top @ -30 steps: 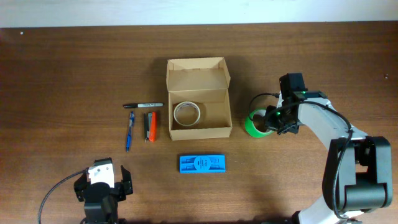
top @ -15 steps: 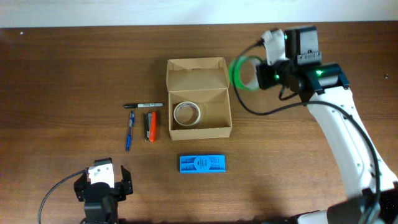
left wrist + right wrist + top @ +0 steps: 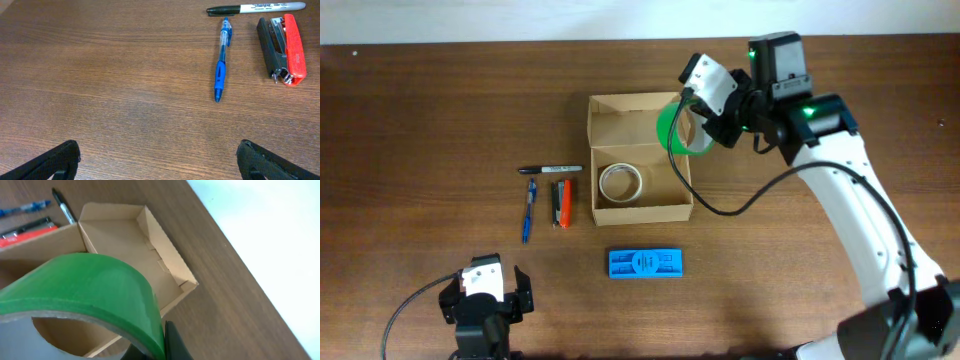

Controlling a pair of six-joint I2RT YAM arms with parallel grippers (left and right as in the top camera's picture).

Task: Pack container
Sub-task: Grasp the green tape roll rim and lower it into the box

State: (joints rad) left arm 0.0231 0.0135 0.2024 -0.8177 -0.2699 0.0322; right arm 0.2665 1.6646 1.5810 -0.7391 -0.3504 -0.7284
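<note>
Bearing container [image 3: 665, 182]: brown wood table [image 3: 420, 120] (white backdrop [image 3: 520, 20] beyond).

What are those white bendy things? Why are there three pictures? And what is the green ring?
Those are two robot arms at a wooden table. One picture looks down from above. The other two come from small cameras on each arm's wrist. The right gripper, the arm's two-finger pincher, holds a green tape roll in the air over the edge of the open cardboard box. A white tape roll already lies inside it. The left gripper is open and holds nothing. Beside the box lie a black marker, a blue pen and a red-and-black stapler. A flat blue packet lies in front of it.
</note>
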